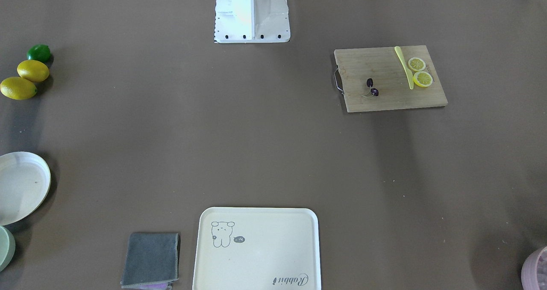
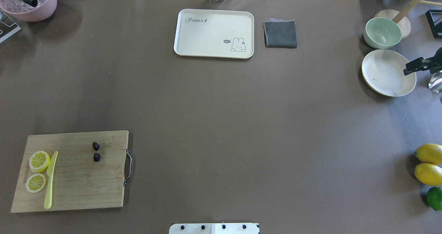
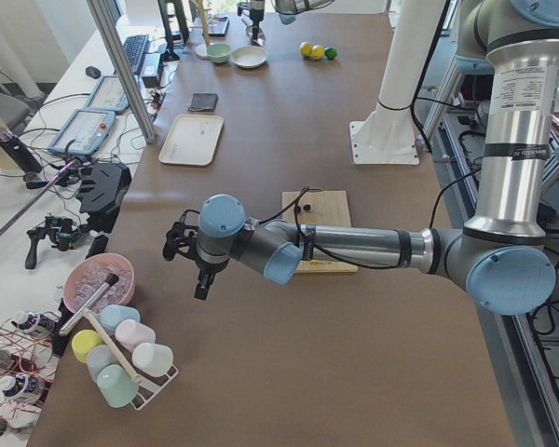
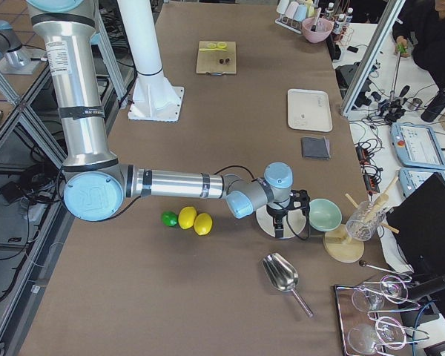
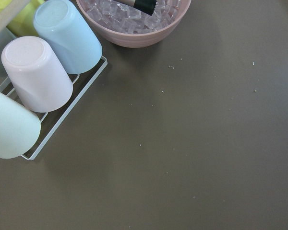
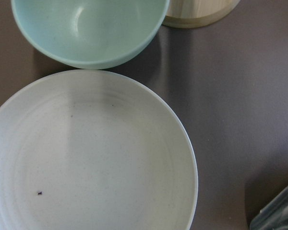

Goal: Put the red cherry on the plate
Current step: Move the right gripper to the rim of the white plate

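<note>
**Red cherry on cutting board, well apart from plate**

The red cherry lies on the wooden cutting board, toward its metal-handle side. The plate sits at the opposite table end, just beside the pale green bowl. The right gripper hovers over the plate. The left gripper hangs near the pink ice bowl. For either gripper, the fingers are apart.

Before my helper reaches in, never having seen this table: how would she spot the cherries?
Find the wooden cutting board. At its end away from the knife lie the cherries: two tiny dark balls on thin stems, unlike the yellow lemon slices.
</note>
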Controlling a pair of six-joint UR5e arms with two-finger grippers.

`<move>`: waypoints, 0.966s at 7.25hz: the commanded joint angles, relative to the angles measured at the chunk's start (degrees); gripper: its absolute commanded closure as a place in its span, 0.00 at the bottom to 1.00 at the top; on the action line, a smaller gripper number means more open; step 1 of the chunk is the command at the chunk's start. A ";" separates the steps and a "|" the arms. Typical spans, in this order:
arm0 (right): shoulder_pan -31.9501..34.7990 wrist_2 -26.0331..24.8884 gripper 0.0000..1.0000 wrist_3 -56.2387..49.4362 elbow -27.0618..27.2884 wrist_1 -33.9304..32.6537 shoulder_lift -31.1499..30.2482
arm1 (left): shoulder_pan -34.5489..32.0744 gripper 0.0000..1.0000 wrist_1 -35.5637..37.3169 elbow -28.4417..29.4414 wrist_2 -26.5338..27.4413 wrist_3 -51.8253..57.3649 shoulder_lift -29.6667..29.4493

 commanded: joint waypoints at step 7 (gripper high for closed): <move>-0.56 0.18 0.45 10.14 -3.23 2.50 -1.63 | 0.07 0.02 -6.20 3.12 -0.21 -0.03 -0.14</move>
